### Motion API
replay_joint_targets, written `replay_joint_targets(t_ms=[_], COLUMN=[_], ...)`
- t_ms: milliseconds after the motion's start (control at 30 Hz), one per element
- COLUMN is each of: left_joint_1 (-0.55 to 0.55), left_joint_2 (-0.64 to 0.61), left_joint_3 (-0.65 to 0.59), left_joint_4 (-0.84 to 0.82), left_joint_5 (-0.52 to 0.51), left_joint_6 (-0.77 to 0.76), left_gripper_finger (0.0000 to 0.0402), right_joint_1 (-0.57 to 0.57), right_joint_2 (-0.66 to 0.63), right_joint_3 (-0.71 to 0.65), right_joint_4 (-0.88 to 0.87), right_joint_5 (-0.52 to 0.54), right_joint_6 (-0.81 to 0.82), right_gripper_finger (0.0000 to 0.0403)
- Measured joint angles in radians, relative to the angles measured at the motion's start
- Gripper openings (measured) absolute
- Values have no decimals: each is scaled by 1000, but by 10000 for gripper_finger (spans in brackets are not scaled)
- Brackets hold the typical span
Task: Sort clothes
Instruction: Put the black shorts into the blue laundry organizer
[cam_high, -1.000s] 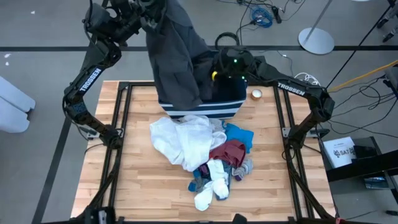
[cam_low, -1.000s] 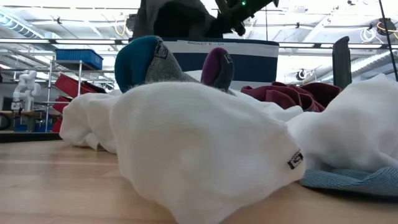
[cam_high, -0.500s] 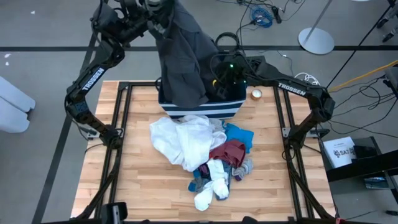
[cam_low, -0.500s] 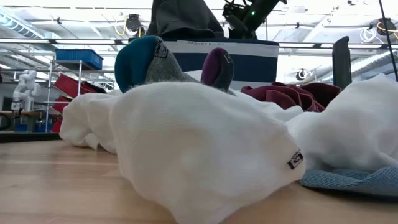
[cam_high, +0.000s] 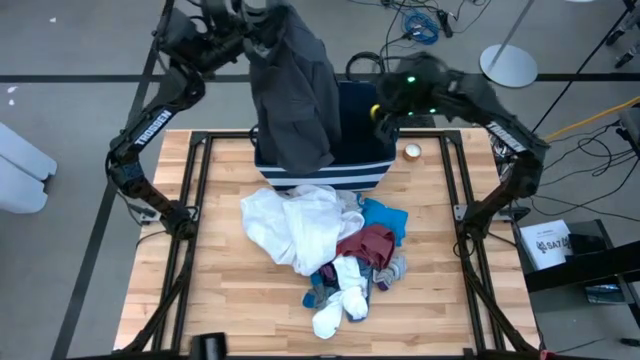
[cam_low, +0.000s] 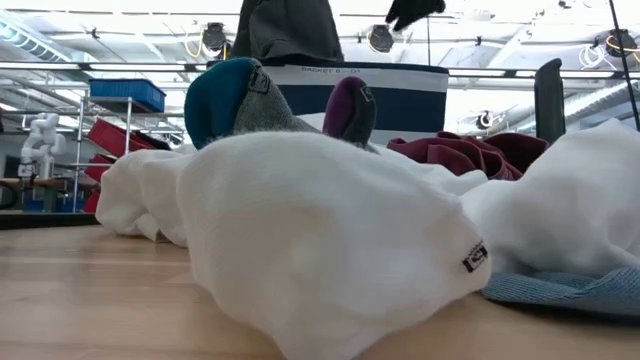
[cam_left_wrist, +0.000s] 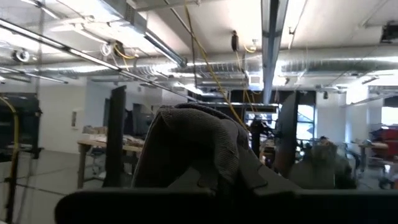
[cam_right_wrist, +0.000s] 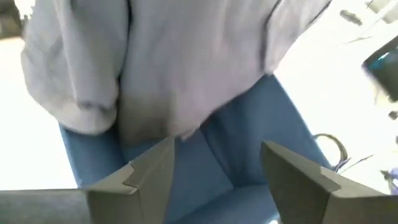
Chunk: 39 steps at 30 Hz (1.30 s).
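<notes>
A dark grey garment (cam_high: 295, 95) hangs from my left gripper (cam_high: 262, 18), which is shut on it high over the far edge of the table. It hangs above the left half of the navy bin (cam_high: 365, 170). In the low view the garment's (cam_low: 285, 30) lower end drops out of sight behind the bin's rim (cam_low: 400, 70). My right gripper (cam_right_wrist: 214, 168) stands open and raised over the bin's right side (cam_high: 385, 105), clear of the garment (cam_right_wrist: 186, 62). The other clothes lie heaped mid-table: white (cam_high: 295, 225), bright blue (cam_high: 385, 218), maroon (cam_high: 365, 245) pieces and socks (cam_high: 340, 295). My left gripper holds the dark grey garment by a bunched fold at its upper end (cam_left_wrist: 193, 146), which humps up over the fingers. The gripper comes at it from the table's left, pointing slightly upward. The place of contact is hidden by the cloth. The garment hangs slack below.
A small roll of tape (cam_high: 412, 152) lies on the table right of the bin. Dark metal rails (cam_high: 195, 200) run along the table's left and right sides. Bare wood (cam_high: 230, 300) lies on the near left; the white garment (cam_low: 320, 240) fills the low view.
My right gripper has come away from the dark grey garment, rising out of the bin and drawing back toward the table's right. My left gripper has carried the garment a little toward the right, so it hangs more over the bin.
</notes>
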Motion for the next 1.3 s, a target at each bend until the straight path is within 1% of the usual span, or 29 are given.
replay_joint_targets(t_ms=[167,333,467,600,733,833,967,1033,1233,1300], left_joint_1=[-43,-59,-73,-97,-125,-144,-162,-167,-168,-168], left_joint_2=[72,153,203,236,259,267,271,271,271,271], left_joint_3=[0,0,0,0,0,0,0,0,0,0], left_joint_4=[-5,-48,-177,-370,-559,-654,-760,-799,-942,-996], left_joint_5=[16,65,74,69,7,-54,-111,-139,-149,-188], left_joint_6=[39,41,87,213,322,388,445,451,452,452], left_gripper_finger=[13,13,13,13,13,13,13,13,13,13], right_joint_1=[0,0,1,1,1,1,1,1,1,1], right_joint_2=[-90,-183,-230,-255,-255,-248,-246,-246,-246,-246], right_joint_3=[26,26,26,26,26,24,24,24,24,24], right_joint_4=[27,45,42,21,-13,-48,-91,-102,-129,-129], right_joint_5=[50,50,43,43,43,42,42,42,42,42], right_joint_6=[21,57,79,80,80,79,78,77,78,78], right_gripper_finger=[229,228,227,227,227,227,226,226,226,226])
